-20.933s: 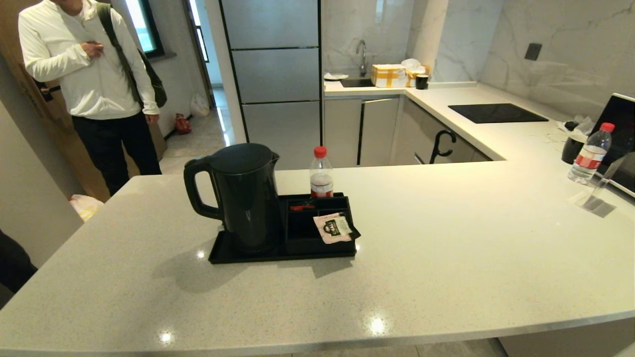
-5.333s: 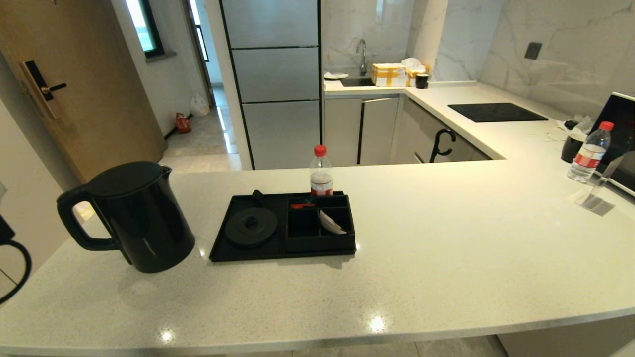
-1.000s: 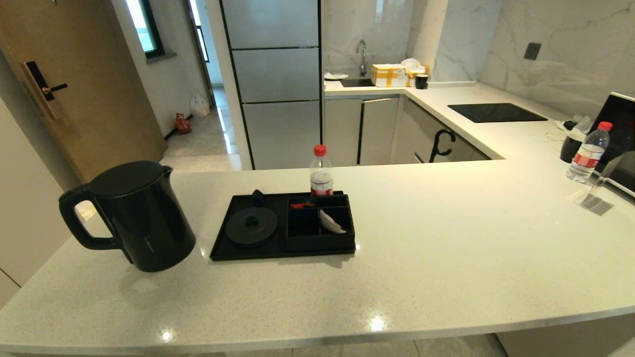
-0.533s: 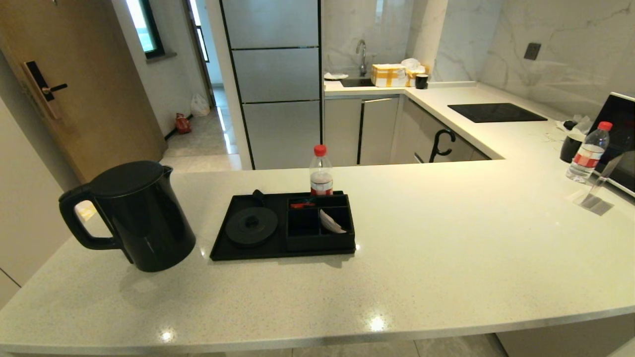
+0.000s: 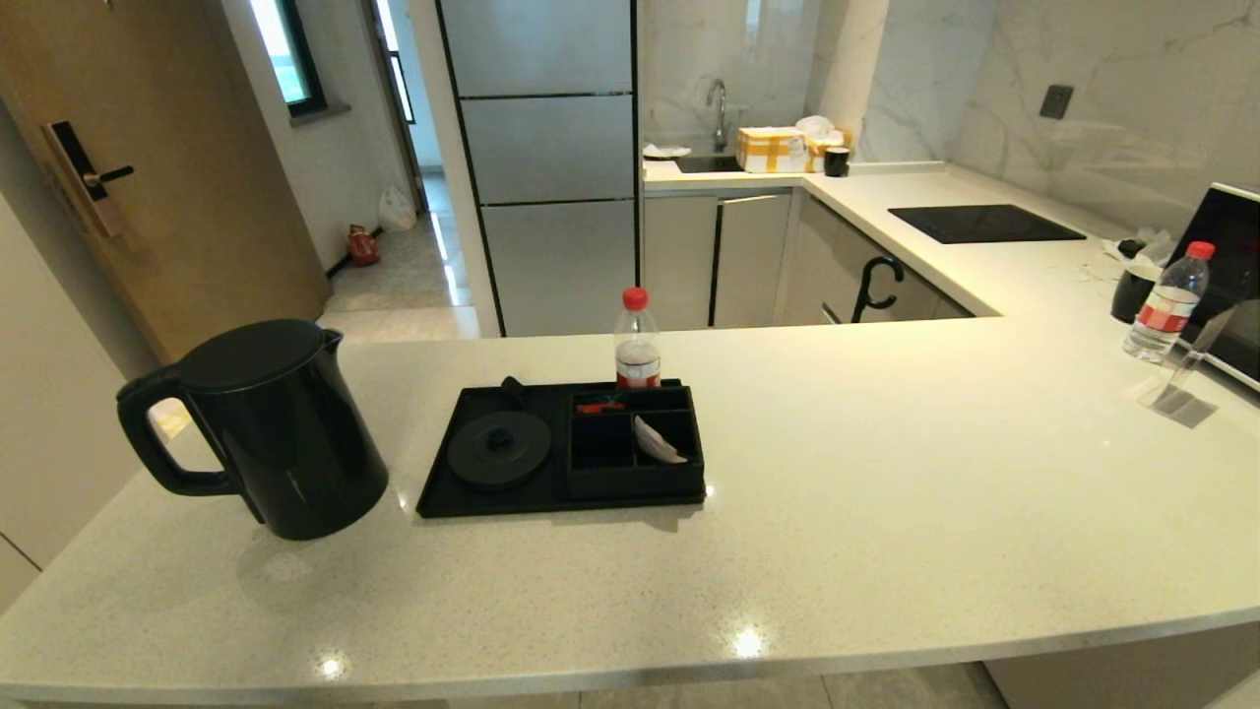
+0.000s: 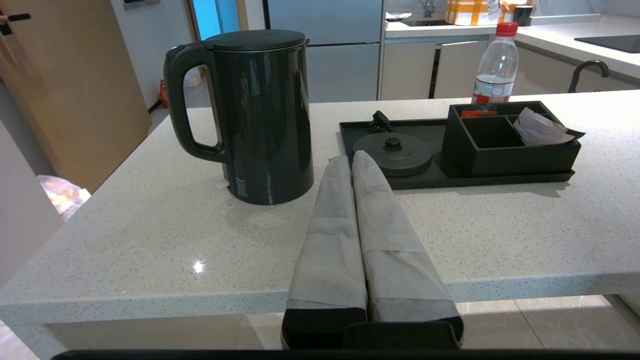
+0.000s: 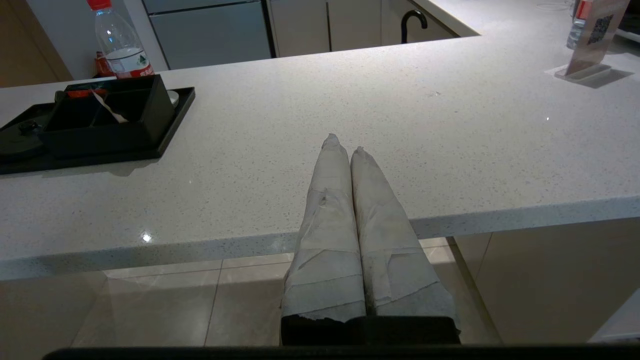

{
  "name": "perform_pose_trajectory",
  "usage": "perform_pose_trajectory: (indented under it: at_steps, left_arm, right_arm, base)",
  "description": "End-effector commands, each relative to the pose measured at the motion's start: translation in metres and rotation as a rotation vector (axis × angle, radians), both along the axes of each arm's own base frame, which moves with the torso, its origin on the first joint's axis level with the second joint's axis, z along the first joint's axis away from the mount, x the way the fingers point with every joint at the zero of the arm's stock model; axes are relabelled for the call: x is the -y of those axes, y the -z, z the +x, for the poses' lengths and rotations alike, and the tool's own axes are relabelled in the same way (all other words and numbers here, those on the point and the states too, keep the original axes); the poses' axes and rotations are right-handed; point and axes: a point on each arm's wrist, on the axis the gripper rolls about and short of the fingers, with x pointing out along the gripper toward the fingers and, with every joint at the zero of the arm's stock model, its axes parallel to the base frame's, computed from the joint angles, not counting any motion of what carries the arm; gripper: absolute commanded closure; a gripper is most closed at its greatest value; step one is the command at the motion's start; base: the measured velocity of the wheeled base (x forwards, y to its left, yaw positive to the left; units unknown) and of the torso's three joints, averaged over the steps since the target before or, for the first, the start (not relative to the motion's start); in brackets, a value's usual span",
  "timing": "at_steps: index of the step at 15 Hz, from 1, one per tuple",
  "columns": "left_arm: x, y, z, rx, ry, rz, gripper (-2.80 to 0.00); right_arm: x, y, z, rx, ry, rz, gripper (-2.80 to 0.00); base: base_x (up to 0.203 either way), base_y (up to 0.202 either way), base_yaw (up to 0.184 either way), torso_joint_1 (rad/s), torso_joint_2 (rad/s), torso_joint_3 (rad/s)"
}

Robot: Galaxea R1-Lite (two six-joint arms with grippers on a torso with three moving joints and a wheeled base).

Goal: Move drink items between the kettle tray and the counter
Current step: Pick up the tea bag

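Note:
The tall black kettle (image 5: 271, 433) (image 6: 260, 115) stands upright on the counter (image 5: 886, 492), left of the black kettle tray (image 5: 443, 502) (image 6: 500, 177). The tray's round base disc (image 5: 498, 449) (image 6: 392, 152) is bare. A whitish sachet (image 5: 657, 442) (image 6: 537, 129) (image 7: 107, 107) leans in a walled compartment at the tray's right. Neither arm shows in the head view. My left gripper (image 6: 350, 159) is shut and empty, held back at the counter's near edge, pointing between kettle and tray. My right gripper (image 7: 345, 145) is shut and empty, over the near edge, right of the tray.
A red-capped bottle (image 5: 637, 340) stands just behind the tray, and a small red item (image 5: 598, 407) lies in its far compartment. Another bottle (image 5: 1166, 305), a clear sign holder (image 5: 1176, 394) and a black hob (image 5: 984, 224) are at the far right.
Over the last second nothing has moved. Since the earliest frame the kettle went from the tray's base disc to the counter at the left, and the sachet dropped into a compartment.

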Motion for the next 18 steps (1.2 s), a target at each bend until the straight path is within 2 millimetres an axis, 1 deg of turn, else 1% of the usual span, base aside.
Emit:
perform_pose_trajectory:
  at_steps: [1,12,14,15,16,17,18]
  left_arm:
    - [0.0,0.011,0.004,-0.039,-0.001,0.0,0.0]
    - [0.0,0.011,0.003,-0.037,0.0,-0.001,0.0]
    - [0.0,0.011,0.003,-0.037,0.0,-0.001,0.0]
    - [0.0,0.011,0.003,-0.037,0.0,-0.001,0.0]
    - [0.0,0.011,0.003,-0.039,0.0,-0.001,0.0]
    - [0.0,0.011,0.004,-0.038,-0.001,-0.001,0.0]
    - [0.0,0.011,0.004,-0.039,0.0,-0.001,0.0]
  right_arm:
    - [0.0,0.009,0.003,-0.031,0.0,0.0,0.0]
    - [0.0,0.009,0.002,-0.035,0.0,-0.006,0.0]
    - [0.0,0.001,0.001,-0.036,0.008,-0.008,0.0]
    - [0.0,0.001,0.001,-0.04,0.009,-0.009,0.0]
    - [0.0,-0.004,0.0,-0.056,0.008,0.009,0.0]
    - [0.0,-0.02,0.0,-0.072,0.003,0.04,0.0]
    - [0.0,-0.044,0.001,-0.091,-0.001,0.075,0.0]
  base:
    - [0.0,0.0,0.0,0.0,0.0,0.0]
    - [0.0,0.0,0.0,0.0,0.0,0.0]
    - [0.0,0.0,0.0,0.0,0.0,0.0]
    - [0.0,0.0,0.0,0.0,0.0,0.0]
    - [0.0,0.0,0.0,0.0,0.0,0.0]
    - [0.0,0.0,0.0,0.0,0.0,0.0]
    - [0.0,0.0,0.0,0.0,0.0,0.0]
